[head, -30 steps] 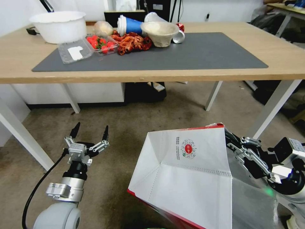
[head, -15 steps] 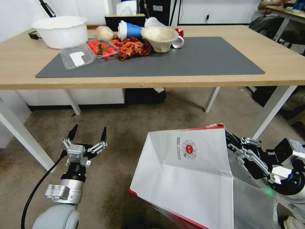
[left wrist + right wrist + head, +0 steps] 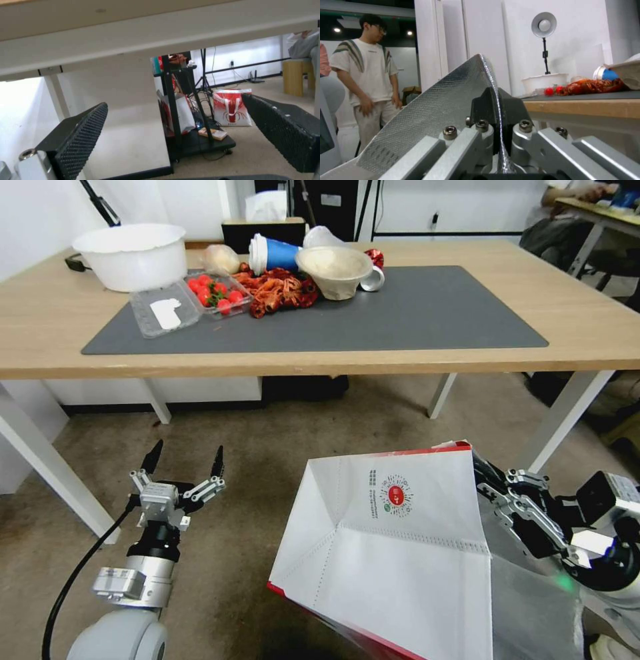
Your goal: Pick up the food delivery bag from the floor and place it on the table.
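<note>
1. Your right gripper (image 3: 490, 483) is pinching the foil edge of the food delivery bag (image 3: 393, 553) at lower right; it is probably hanging clear of the floor (image 3: 267, 447).
2. Your left gripper (image 3: 183, 463) is waiting wide apart at lower left, holding nothing.
3. The table (image 3: 587, 313) is lying ahead; the placing is not yet done. The bowl (image 3: 333, 270) and crayfish (image 3: 277, 290) are crowding the mat's (image 3: 433, 313) upper left.

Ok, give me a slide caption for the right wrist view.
Right hand pinches the silver foil edge of the white food delivery bag beside the light-wood table.
</note>
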